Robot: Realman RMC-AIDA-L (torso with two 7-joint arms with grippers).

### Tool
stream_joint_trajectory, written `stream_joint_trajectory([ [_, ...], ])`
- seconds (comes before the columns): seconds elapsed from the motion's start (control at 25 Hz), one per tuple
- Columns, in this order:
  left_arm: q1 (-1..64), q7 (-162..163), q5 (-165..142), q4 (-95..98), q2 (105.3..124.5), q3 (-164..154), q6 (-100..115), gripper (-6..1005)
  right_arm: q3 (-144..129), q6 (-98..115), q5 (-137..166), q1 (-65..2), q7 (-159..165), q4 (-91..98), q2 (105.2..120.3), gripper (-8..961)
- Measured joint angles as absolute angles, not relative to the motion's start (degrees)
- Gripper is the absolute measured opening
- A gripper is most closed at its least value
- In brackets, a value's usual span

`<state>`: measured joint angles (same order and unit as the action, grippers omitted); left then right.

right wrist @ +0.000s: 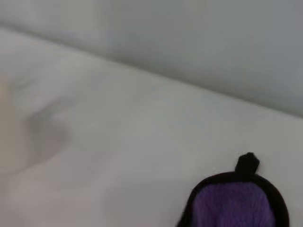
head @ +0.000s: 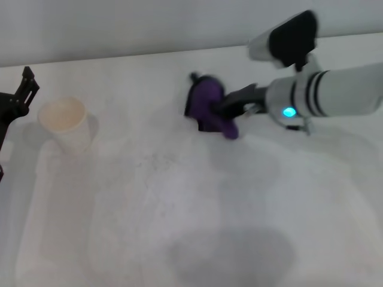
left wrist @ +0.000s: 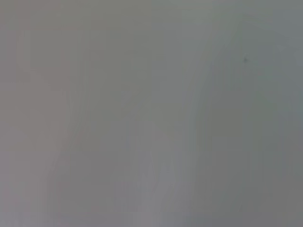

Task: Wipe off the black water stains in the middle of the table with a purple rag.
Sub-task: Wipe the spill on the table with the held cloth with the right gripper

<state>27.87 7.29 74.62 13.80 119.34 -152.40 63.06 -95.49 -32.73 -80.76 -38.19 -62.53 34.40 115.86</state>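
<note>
The purple rag (head: 209,107) with black trim is bunched up on the white table (head: 179,197) toward the far middle. My right gripper (head: 226,109) comes in from the right and is shut on the purple rag, pressing it to the tabletop. The right wrist view shows the rag's (right wrist: 235,201) rounded purple end and its black loop. The black water stains are hidden or out of view. My left gripper (head: 18,95) stays at the far left edge, away from the rag.
A cream paper cup (head: 64,124) stands upright at the left of the table, close to the left arm. The table's far edge meets a pale wall. The left wrist view shows only a plain grey surface.
</note>
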Motion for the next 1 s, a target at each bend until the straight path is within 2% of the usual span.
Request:
stream_joint_trajectory([
  [0.24,27.81,7.29,74.62,13.8,119.36,-152.4,63.14,892,-109.37,-35.77,-87.68,-40.23,-62.0,37.3,116.19,133],
  [0.56,27.77,7.29,74.62,13.8,119.36,-152.4,62.84,891,-111.69,-44.35,-88.53,-41.38,-62.44,39.67,116.19,148],
  [0.8,27.95,7.29,74.62,14.96,119.36,-152.4,63.31,892,-112.78,-37.96,-88.24,-41.27,-62.56,38.75,116.18,159],
  [1.0,27.89,7.3,74.62,15.26,119.37,-152.4,63.41,892,-110.96,-32.86,-88.03,-40.38,-62.56,37.89,115.48,169],
])
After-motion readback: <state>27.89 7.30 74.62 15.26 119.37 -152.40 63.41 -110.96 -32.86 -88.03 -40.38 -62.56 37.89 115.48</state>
